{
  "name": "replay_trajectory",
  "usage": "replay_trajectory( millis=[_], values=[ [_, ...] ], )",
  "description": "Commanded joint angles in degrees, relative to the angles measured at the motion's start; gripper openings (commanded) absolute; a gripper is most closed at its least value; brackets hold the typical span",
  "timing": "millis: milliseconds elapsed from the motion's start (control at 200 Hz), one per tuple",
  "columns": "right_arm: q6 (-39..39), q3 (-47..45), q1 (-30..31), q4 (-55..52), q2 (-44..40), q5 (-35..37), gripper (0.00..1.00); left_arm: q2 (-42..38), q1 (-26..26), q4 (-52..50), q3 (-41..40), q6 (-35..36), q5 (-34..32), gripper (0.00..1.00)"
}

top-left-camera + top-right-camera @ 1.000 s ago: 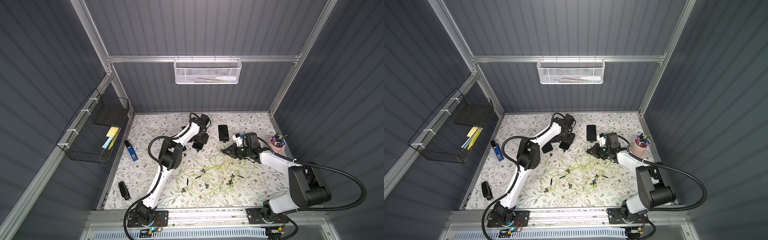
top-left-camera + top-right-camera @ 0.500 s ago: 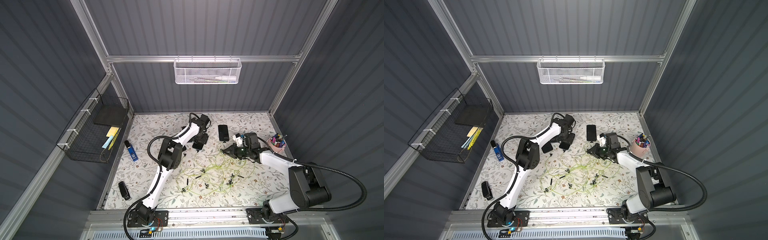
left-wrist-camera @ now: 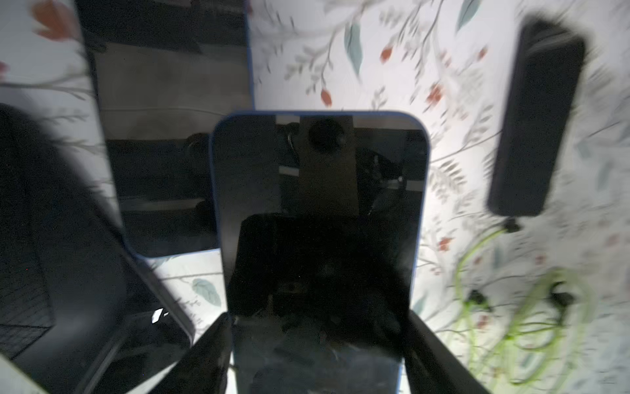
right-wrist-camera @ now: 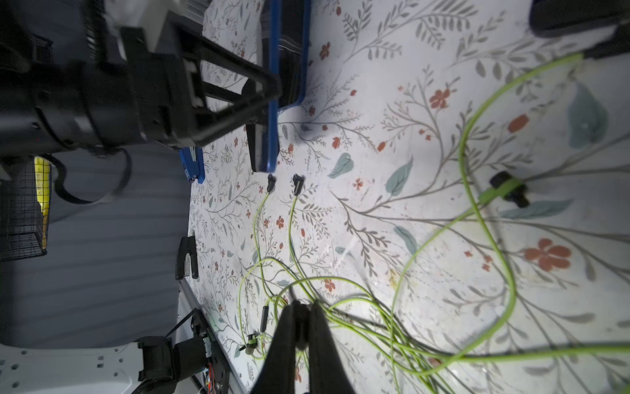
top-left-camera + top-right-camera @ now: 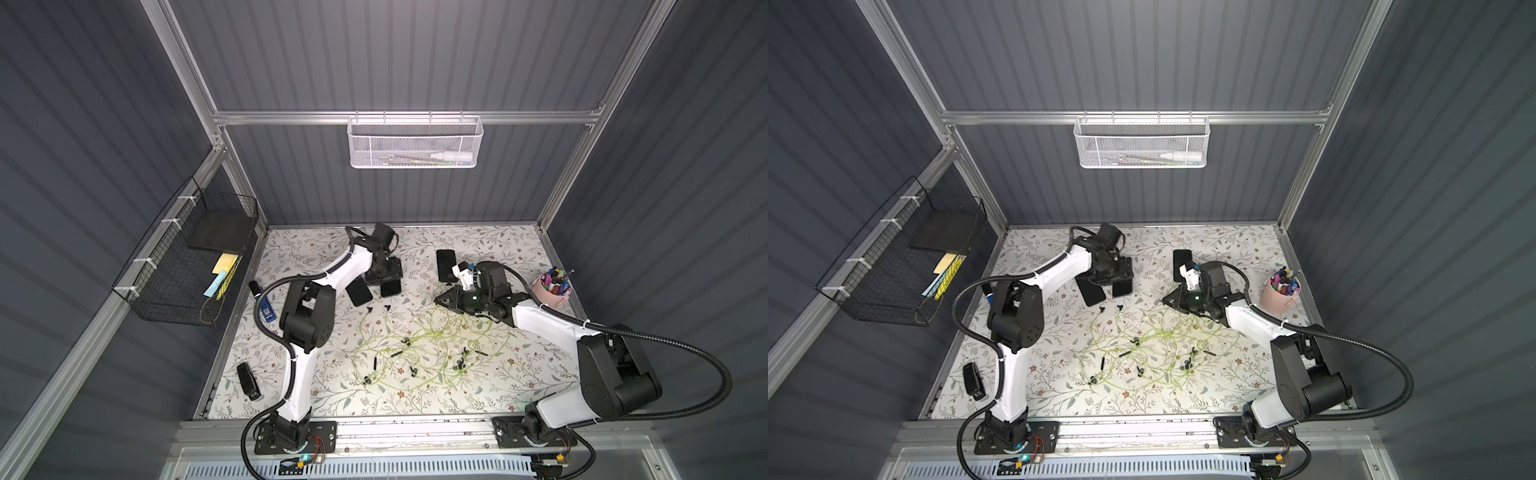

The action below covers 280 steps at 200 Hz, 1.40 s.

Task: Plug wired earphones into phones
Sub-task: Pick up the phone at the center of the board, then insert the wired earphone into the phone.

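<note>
Earphones (image 5: 419,353): thin yellow-green cables with small black buds and plugs, loosely tangled mid-table (image 5: 519,374).
Blue-edged phone (image 3: 320,204): glossy black screen, clamped by its long sides in the left gripper (image 3: 318,315).
Second phone (image 3: 163,153), third phone (image 3: 68,273): dark, flat on the table, just beside it.
Fourth phone (image 5: 445,265): flat, well apart to the right, with a black plug at its near end.

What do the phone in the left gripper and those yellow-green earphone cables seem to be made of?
Phone: glossy glass front, since it mirrors the camera; blue rim looks like painted metal or plastic, unclear which. Earphone cables: soft translucent yellow-green plastic or rubber, judging by their loose curls.
</note>
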Motion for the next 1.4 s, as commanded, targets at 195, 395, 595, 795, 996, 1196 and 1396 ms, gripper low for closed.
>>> replay_trajectory(
  millis=[195,395,595,795,996,1196,1396],
  values=[
    [-5.79,-1.09,8.84,14.74,-3.36,13.89,0.0,-17.07,3.4,27.13,-19.85,-40.19,15.3,0.19],
    [-10.32,-2.8,12.82,21.79,-4.41,22.87,0.0,-22.93,3.4,33.74,-31.68,-57.93,15.19,0.0],
    [-12.36,-0.56,14.98,21.6,-2.82,25.49,0.0,-25.95,3.32,39.25,-38.14,-66.46,15.21,0.0],
    [-11.8,0.21,15.52,22.51,-0.96,23.92,0.0,-26.05,3.32,41.04,-39.62,-68.77,15.29,0.0],
    [-10.97,1.15,16.09,23.69,0.67,22.04,0.0,-25.92,3.32,40.95,-39.48,-67.92,15.22,0.0],
    [-10.31,2.25,16.67,24.78,2.37,21.65,0.0,-26.3,3.16,41.25,-39.88,-66.75,15.21,0.0],
    [-10.32,3.17,16.74,24.71,3.04,21.69,0.0,-26.23,3.18,42.01,-39.97,-65.73,15.21,0.0]
  ],
)
